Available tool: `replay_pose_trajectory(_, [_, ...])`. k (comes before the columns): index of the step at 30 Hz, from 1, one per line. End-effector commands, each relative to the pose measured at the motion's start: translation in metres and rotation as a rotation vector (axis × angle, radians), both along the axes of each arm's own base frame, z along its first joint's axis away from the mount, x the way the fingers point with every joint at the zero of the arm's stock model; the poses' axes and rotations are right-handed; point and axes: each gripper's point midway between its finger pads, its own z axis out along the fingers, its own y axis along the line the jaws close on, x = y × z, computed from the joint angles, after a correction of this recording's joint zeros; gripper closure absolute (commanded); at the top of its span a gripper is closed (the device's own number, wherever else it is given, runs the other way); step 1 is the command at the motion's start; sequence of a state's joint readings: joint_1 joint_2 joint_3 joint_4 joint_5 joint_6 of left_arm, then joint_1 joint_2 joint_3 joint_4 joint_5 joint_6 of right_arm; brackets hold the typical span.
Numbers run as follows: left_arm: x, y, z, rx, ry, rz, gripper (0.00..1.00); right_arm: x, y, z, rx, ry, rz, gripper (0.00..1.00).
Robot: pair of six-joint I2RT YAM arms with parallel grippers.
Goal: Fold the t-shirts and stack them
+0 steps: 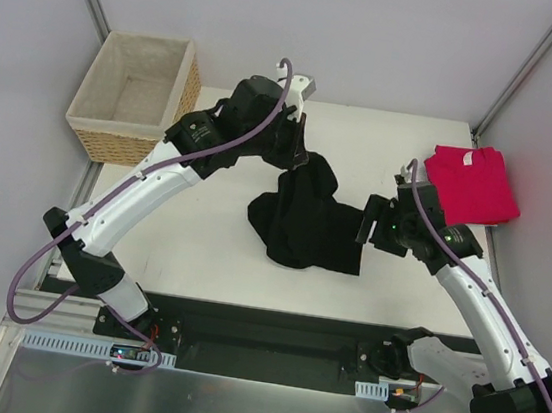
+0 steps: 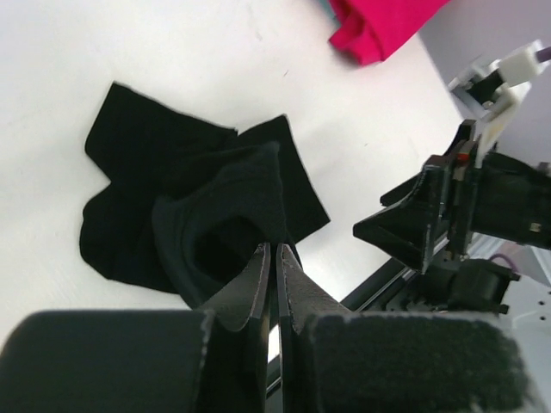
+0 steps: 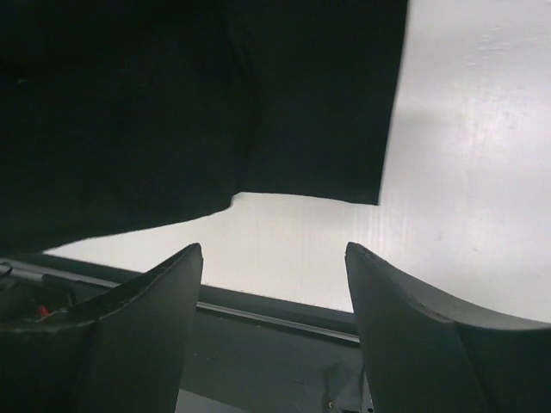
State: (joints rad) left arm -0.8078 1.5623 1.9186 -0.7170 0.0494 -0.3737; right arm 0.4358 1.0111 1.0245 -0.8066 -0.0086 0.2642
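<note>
The black t-shirt (image 1: pixel 304 225) lies crumpled mid-table, with one part drawn up to my left gripper (image 1: pixel 297 161). In the left wrist view that gripper (image 2: pixel 275 256) is shut, pinching a fold of the black t-shirt (image 2: pixel 164 198). My right gripper (image 1: pixel 367 223) hovers at the shirt's right edge. In the right wrist view it (image 3: pixel 274 254) stands open over bare table, nothing between its fingers, with the black t-shirt (image 3: pixel 215 103) just beyond the tips. The pinkish-red t-shirt (image 1: pixel 471 182) lies folded at the back right of the table; it shows as the pinkish-red t-shirt (image 2: pixel 379 21) in the left wrist view.
A wicker basket (image 1: pixel 134 93) with pale lining stands off the table's back left corner. The right arm (image 2: pixel 465 215) shows close by in the left wrist view. The table's near edge (image 3: pixel 258 301) with a dark rail runs just below the right gripper.
</note>
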Motion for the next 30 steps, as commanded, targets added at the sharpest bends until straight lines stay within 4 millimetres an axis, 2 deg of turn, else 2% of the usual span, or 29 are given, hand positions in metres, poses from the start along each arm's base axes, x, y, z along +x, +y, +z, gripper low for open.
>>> replay_pose_trajectory(1, [0.007, 0.0, -0.001, -0.034, -0.017, 0.045, 1.0, 0.005, 0.037, 0.005, 0.159, -0.031, 0.11, 0.29])
replay_pose_trajectory(4, [0.009, -0.004, -0.016, -0.023, 0.013, 0.054, 1.0, 0.006, 0.049, 0.007, 0.19, -0.049, 0.143, 0.28])
replay_pose_trajectory(6, [0.011, -0.008, -0.02, -0.029, 0.022, 0.049, 1.0, 0.008, 0.064, 0.01, 0.221, -0.08, 0.17, 0.28])
replay_pose_trajectory(7, [0.013, -0.01, -0.024, -0.03, 0.03, 0.055, 1.0, 0.009, 0.07, 0.003, 0.219, -0.073, 0.178, 0.28])
replay_pose_trajectory(8, [0.014, -0.011, -0.025, -0.032, 0.03, 0.057, 1.0, 0.006, 0.085, 0.005, 0.227, -0.088, 0.218, 0.28])
replay_pose_trajectory(9, [0.015, -0.011, -0.027, -0.029, 0.031, 0.066, 1.0, 0.009, 0.086, 0.003, 0.19, -0.102, 0.204, 0.29])
replay_pose_trajectory(10, [0.017, -0.011, -0.027, -0.03, 0.03, 0.072, 1.0, 0.012, 0.09, 0.01, 0.169, -0.13, 0.2, 0.3])
replay_pose_trajectory(11, [0.018, -0.011, -0.028, -0.031, 0.03, 0.076, 1.0, 0.004, 0.099, 0.009, 0.14, -0.133, 0.232, 0.3])
replay_pose_trajectory(12, [0.018, -0.011, -0.03, -0.028, 0.036, 0.078, 1.0, 0.012, 0.094, 0.014, 0.082, -0.187, 0.189, 0.31])
replay_pose_trajectory(13, [0.024, -0.008, -0.034, -0.023, 0.041, 0.114, 1.0, 0.011, 0.095, 0.018, 0.066, -0.211, 0.184, 0.31])
replay_pose_trajectory(14, [0.028, -0.005, -0.039, -0.016, 0.05, 0.143, 1.0, 0.005, 0.101, 0.028, 0.063, -0.246, 0.204, 0.31])
replay_pose_trajectory(15, [0.031, -0.002, -0.044, -0.011, 0.059, 0.176, 1.0, 0.009, 0.095, 0.034, 0.026, -0.294, 0.165, 0.32])
replay_pose_trajectory(17, [0.041, 0.007, -0.056, 0.002, 0.077, 0.273, 1.0, -0.002, 0.1, 0.041, 0.002, -0.343, 0.186, 0.32])
replay_pose_trajectory(18, [0.044, 0.009, -0.06, 0.01, 0.079, 0.295, 1.0, 0.0, 0.096, 0.045, -0.016, -0.373, 0.162, 0.32])
replay_pose_trajectory(25, [0.059, 0.001, -0.082, 0.021, 0.118, 0.352, 1.0, -0.011, 0.108, 0.029, -0.056, -0.402, 0.205, 0.32])
replay_pose_trajectory(27, [0.06, -0.001, -0.083, 0.016, 0.128, 0.353, 1.0, -0.013, 0.121, 0.027, -0.074, -0.435, 0.259, 0.32])
replay_pose_trajectory(30, [0.062, -0.003, -0.083, -0.003, 0.144, 0.364, 1.0, -0.013, 0.137, 0.009, -0.155, -0.456, 0.333, 0.32])
